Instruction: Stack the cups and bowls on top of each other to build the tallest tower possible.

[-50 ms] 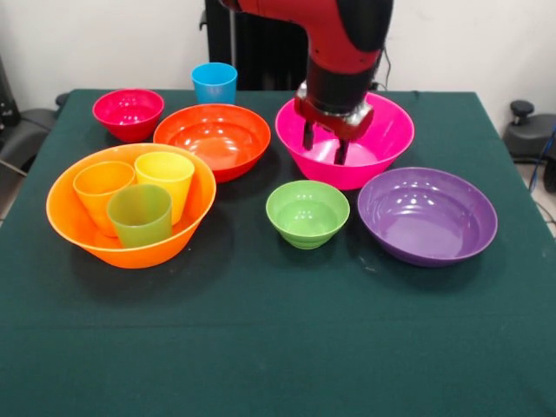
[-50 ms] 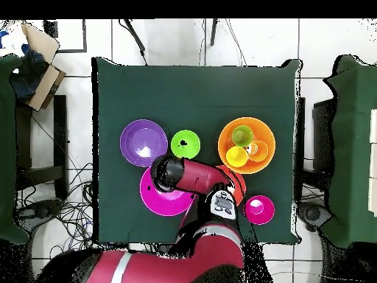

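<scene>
Here, in the front view, no brand, label or readable writing shows on any cup, bowl or arm part. The gripper (image 1: 325, 146) hangs inside the large pink bowl (image 1: 382, 139), its two dark fingers (image 1: 307, 136) spread apart and grasping nothing. The large orange bowl (image 1: 78, 228) sits toward the table's left and holds three upright cups: an orange cup (image 1: 100, 191), a yellow cup (image 1: 167, 176) and a green cup (image 1: 141, 215), close together. Behind it lie the wide red-orange bowl (image 1: 213, 137) and the small crimson bowl (image 1: 129, 113); the blue cup (image 1: 214, 82) stands alone near the far edge. The small light green bowl (image 1: 307, 212) sits just beside the purple bowl (image 1: 427, 215), which comes closest to the right edge. The green table cloth (image 1: 278, 347) is bare across the whole near strip.

Seen from overhead, a small panel on the arm (image 2: 222, 204) carries marks too small to read. The arm covers the gripper, so the fingers cannot be judged from here, and it hides the red-orange bowl almost wholly. The pink bowl (image 2: 151, 199) touches the purple bowl (image 2: 136, 140); the light green bowl (image 2: 185, 143) lies between purple and the orange bowl (image 2: 266, 147) with its cups. The crimson bowl (image 2: 259, 209) sits near the lower table edge. The upper quarter of the cloth lies open.
</scene>
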Controlling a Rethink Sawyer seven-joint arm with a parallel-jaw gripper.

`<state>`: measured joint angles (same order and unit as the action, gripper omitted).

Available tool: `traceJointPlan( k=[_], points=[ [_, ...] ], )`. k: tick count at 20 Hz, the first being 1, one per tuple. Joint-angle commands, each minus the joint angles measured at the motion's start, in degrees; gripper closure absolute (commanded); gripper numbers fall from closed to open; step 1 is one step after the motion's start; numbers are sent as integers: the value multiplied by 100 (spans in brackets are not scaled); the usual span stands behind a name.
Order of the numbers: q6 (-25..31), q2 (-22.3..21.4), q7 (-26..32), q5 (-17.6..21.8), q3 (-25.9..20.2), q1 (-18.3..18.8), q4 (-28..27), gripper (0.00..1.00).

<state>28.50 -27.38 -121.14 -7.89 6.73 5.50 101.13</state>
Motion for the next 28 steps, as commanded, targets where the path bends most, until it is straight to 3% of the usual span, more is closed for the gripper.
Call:
traceJointPlan(
  k=[1, 7, 9, 12, 16, 28],
  points=[
    [1370, -634, -340, -218, -658, 179, -164, 0],
    [1551, -637, -321, -86, -565, 174, -359, 0],
    [1495, -563, -421, 188, -260, -43, -604, 0],
    [908, -275, -606, 749, 402, -459, -1015, 0],
    [709, -114, -612, 1047, 808, -634, -1320, 0],
    [98, 184, -564, 1170, 968, -644, -1313, 0]
  ],
)
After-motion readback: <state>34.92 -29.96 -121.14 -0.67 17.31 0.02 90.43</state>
